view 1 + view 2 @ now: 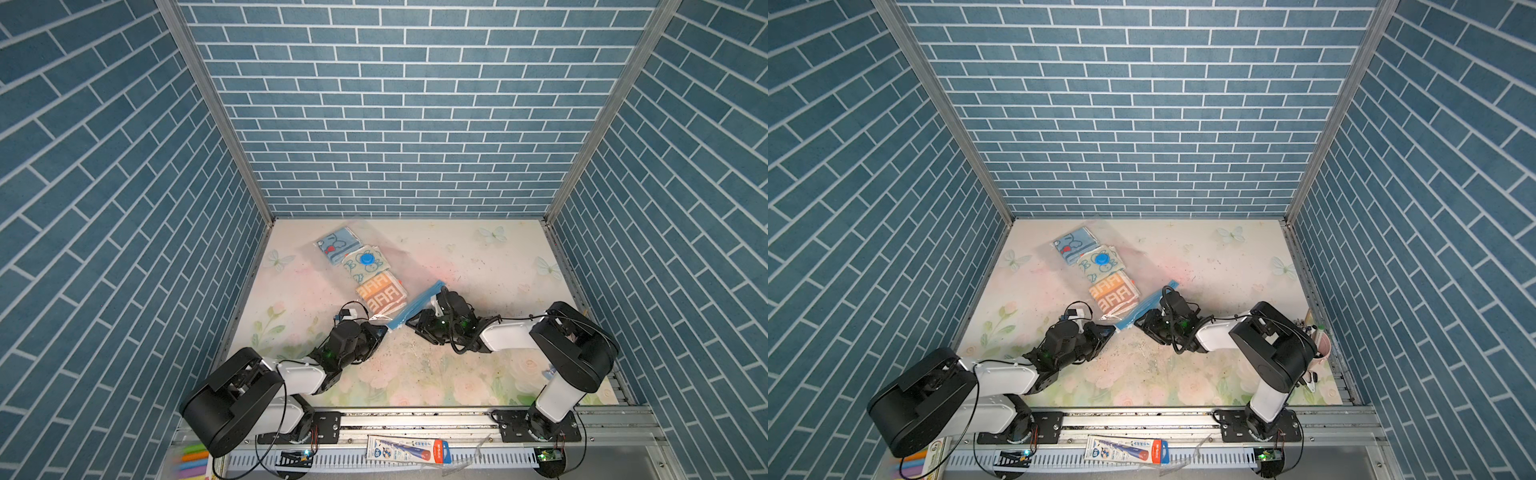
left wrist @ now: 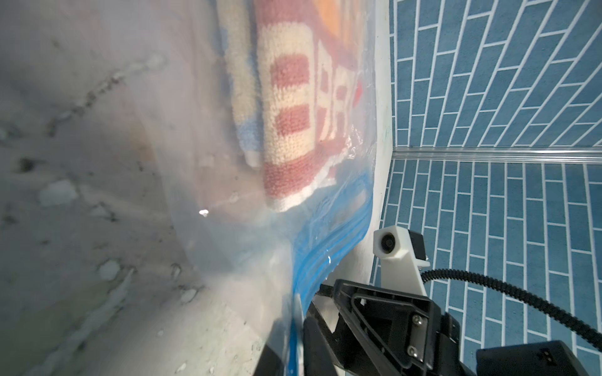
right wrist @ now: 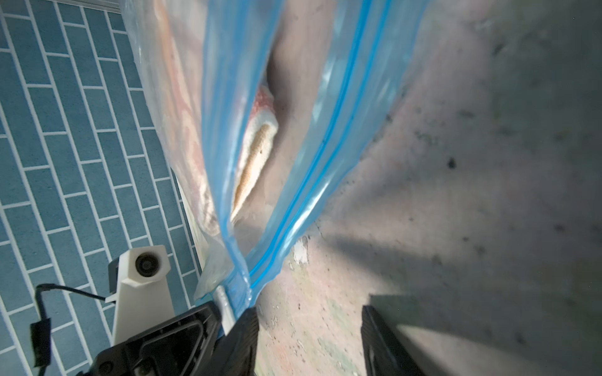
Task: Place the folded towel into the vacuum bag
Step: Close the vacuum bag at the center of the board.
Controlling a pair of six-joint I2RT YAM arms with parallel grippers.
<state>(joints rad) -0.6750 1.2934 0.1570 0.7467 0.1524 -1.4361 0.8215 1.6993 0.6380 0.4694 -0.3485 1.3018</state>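
**Bagged, mouth not yet sealed**

Pinches, with the left gripper [image 1: 382, 330], jaws closed, the near end of the zip strip [image 1: 415, 306], long axis slanting off toward the far right. Holds the right gripper [image 3: 309, 341] half open, empty, just beside the strip's middle. Shows three towels inside the vacuum bag [image 1: 397, 254]: orange towel [image 1: 381, 296] just inside the gaping mouth, cream towel [image 1: 356, 273] under the valve cap [image 1: 366, 259], blue towel [image 1: 334, 245] deepest.

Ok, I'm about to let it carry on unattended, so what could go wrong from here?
The left gripper pinches only a corner of the zip strip on the vacuum bag; the thin plastic may slip out. The mouth gapes and the orange towel lies right at it, so a tug could spill it.
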